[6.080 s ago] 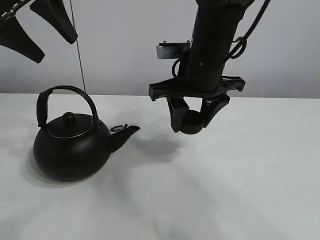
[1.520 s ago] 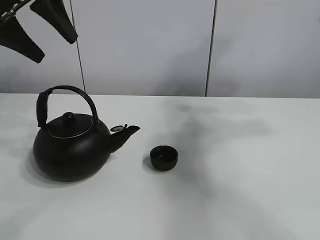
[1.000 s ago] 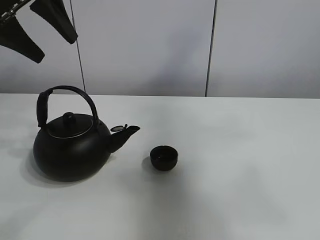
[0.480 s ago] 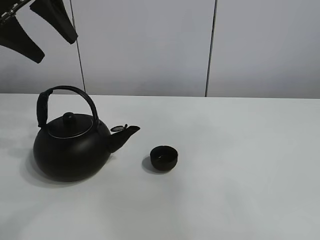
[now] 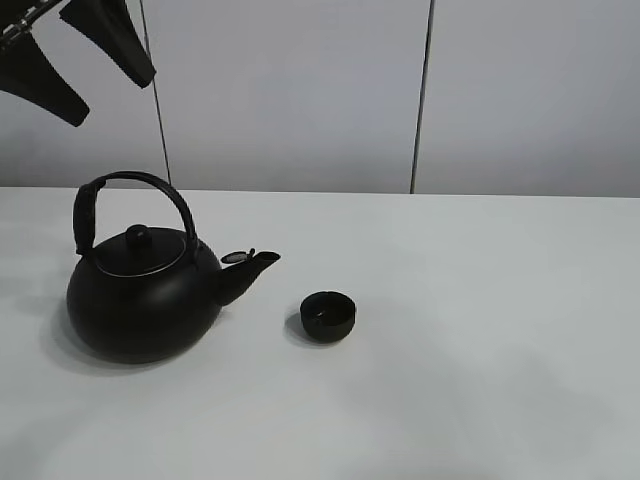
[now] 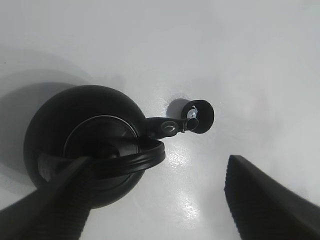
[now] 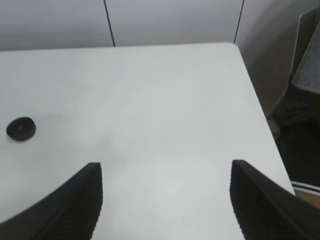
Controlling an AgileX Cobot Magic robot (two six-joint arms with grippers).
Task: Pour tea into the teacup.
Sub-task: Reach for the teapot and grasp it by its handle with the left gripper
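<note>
The small black teacup point(image 5: 328, 316) stands upright on the white table, just right of the spout of a big black kettle point(image 5: 145, 292) with an arched handle. No tea shows; the kettle's lid is on. My left gripper point(image 5: 112, 98) hangs open high above the kettle, apart from it. In the left wrist view the kettle point(image 6: 90, 145) and the teacup point(image 6: 200, 116) lie below the open left gripper point(image 6: 159, 167). My right gripper point(image 7: 166, 167) is open and empty, far to the right of the teacup point(image 7: 21, 128). It is out of the exterior view.
The white table point(image 5: 480, 330) reaches back to a pale panelled wall point(image 5: 300, 90). In the right wrist view the table's right edge point(image 7: 260, 115) shows, with a dark object point(image 7: 302, 100) beyond it.
Six seconds ago my right gripper held the teacup above the table. The cup now stands on the table and the right arm has left the exterior view. Its shadow faded over the last second.
</note>
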